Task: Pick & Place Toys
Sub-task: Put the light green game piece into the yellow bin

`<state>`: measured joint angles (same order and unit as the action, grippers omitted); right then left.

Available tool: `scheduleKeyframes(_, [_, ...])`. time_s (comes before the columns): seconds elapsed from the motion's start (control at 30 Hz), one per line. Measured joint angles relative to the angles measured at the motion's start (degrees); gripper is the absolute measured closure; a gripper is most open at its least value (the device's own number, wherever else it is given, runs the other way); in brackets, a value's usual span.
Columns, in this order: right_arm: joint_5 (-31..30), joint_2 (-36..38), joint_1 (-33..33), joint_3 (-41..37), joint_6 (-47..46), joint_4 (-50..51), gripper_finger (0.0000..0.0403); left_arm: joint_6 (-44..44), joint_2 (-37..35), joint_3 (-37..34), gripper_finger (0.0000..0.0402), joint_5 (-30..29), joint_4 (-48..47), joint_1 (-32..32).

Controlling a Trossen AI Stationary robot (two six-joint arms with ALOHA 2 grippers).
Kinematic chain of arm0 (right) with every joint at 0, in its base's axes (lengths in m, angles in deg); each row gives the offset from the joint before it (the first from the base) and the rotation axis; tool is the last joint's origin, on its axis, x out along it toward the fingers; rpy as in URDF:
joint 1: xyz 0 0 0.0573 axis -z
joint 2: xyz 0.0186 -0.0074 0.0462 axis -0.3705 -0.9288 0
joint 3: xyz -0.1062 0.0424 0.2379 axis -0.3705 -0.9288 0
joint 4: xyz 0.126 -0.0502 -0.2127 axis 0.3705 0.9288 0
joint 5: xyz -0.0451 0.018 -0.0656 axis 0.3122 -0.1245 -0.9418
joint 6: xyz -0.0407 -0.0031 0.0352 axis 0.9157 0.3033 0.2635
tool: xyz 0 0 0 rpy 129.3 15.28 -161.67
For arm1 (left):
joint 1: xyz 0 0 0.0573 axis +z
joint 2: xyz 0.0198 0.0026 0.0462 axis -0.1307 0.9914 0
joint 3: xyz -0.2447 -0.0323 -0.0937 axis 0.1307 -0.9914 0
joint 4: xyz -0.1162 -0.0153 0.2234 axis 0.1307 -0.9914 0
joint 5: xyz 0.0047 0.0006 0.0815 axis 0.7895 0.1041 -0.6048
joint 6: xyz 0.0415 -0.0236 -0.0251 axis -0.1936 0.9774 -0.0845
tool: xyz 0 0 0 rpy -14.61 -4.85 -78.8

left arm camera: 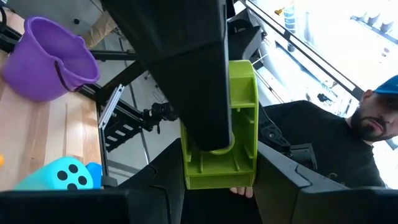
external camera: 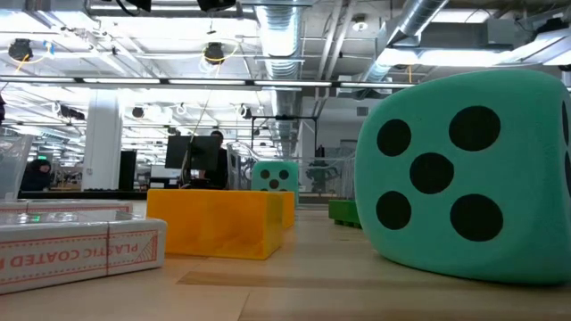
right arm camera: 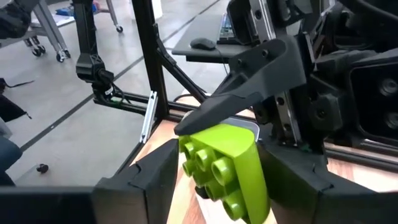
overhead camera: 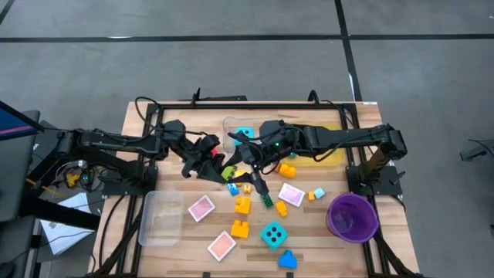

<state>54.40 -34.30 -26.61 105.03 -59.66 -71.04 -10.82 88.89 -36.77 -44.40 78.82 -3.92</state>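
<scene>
Above the middle of the wooden surface (overhead camera: 386,247), both dark arms met over a scatter of toys. A lime-green plastic brick (left arm camera: 239,124) sat between them, gripped by the left claw (left arm camera: 211,186) while the right claw (right arm camera: 214,180) closed around it, as if being passed from one to the other. The left wrist view showed that arm's two fingers pressed on opposite sides of the brick, with the other claw's dark finger reaching over it. The brick looked light, rigid and smooth, so it seemed likely to slip unless pinched on its flat side walls rather than across its round studs. Below the claws lay a turquoise foam die (overhead camera: 273,235), soft and squashable, beside orange bricks (overhead camera: 241,228) and flat pink tiles (overhead camera: 201,208), which would probably need lifting by an edge.
</scene>
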Motion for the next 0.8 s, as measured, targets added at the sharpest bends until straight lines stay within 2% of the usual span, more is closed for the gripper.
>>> scheduleKeyframes(0.13, [0.6,0.0,0.0,0.0,-0.1,-0.3,0.0225,0.0,0.0,0.0,0.0266,0.3,0.2,0.1])
scheduleKeyframes(0.33, [2.9,0.0,0.1,0.0,1.2,0.1,0.0295,1.0,0.0,0.0,0.0266,1.1,-0.1,0.1])
scheduleKeyframes(0.53, [3.5,0.0,0.1,0.0,1.1,0.1,0.0301,1.8,0.0,0.0,0.0265,0.8,0.0,0.1])
scheduleKeyframes(0.6, [3.5,0.0,0.1,0.0,0.2,0.3,0.0301,1.5,0.0,0.0,0.0243,0.3,0.0,0.1])
scheduleKeyframes(0.8, [3.5,0.5,0.1,0.0,-2.7,1.5,0.031,0.5,0.0,0.0,0.0124,-1.6,-0.2,1.7])
